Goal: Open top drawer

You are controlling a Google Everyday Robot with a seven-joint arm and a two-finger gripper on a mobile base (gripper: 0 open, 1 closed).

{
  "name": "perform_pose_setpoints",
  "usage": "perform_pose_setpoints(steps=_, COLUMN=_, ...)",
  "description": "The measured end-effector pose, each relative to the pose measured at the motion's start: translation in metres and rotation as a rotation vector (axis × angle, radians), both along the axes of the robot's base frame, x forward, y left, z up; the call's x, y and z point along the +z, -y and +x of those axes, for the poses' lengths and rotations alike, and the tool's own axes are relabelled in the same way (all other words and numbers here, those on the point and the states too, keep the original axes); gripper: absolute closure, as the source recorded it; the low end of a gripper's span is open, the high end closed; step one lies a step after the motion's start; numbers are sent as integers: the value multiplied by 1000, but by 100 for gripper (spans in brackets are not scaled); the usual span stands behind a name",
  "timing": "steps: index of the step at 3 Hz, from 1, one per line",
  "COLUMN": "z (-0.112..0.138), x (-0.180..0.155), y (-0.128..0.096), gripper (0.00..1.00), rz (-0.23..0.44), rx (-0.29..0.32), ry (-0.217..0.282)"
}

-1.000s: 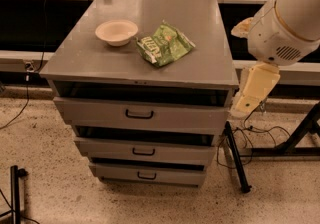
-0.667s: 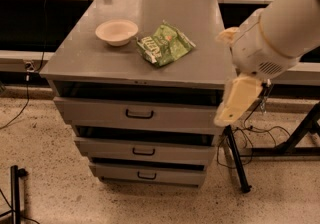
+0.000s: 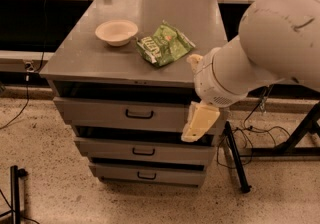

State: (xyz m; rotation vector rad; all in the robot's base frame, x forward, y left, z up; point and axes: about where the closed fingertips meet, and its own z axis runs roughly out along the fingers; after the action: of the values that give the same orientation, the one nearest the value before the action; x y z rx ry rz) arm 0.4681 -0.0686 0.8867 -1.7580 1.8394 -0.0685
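The top drawer (image 3: 100, 112) is the widest grey front of the metal cabinet, with a small dark bar handle (image 3: 139, 114) at its centre. A dark gap shows between its front and the cabinet top. My gripper (image 3: 191, 135) is cream-coloured and hangs down from the big white arm (image 3: 260, 48). It sits in front of the right end of the top drawer front, to the right of the handle and apart from it. The arm hides the drawer's right end.
A white bowl (image 3: 116, 31) and a green snack bag (image 3: 162, 44) lie on the cabinet top (image 3: 85, 55). Two smaller drawer fronts (image 3: 143, 151) sit below. Black stand legs (image 3: 235, 160) and cables (image 3: 255, 133) are on the floor to the right, and a dark post (image 3: 16, 193) at lower left.
The arm has swung left and toward the camera. The gripper has moved from beside the cabinet's right edge to in front of the top drawer's right end.
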Motion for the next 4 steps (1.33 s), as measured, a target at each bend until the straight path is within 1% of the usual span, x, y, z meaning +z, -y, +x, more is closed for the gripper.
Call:
perform_pose_setpoints(steps=1, z=5, x=-18, y=-18, gripper=0, rz=10, rx=22, ry=13)
perform_pose_setpoints(steps=2, z=14, x=-48, y=-39, gripper=0, rz=-4, rx=36, ry=29)
perform_pose_setpoints(steps=3, z=33, x=-89, y=-49, gripper=0, rz=-42, rx=52, ry=40)
perform_pose_setpoints(steps=4, z=48, x=-127, y=-55, gripper=0, rz=-39, rx=81, ry=15)
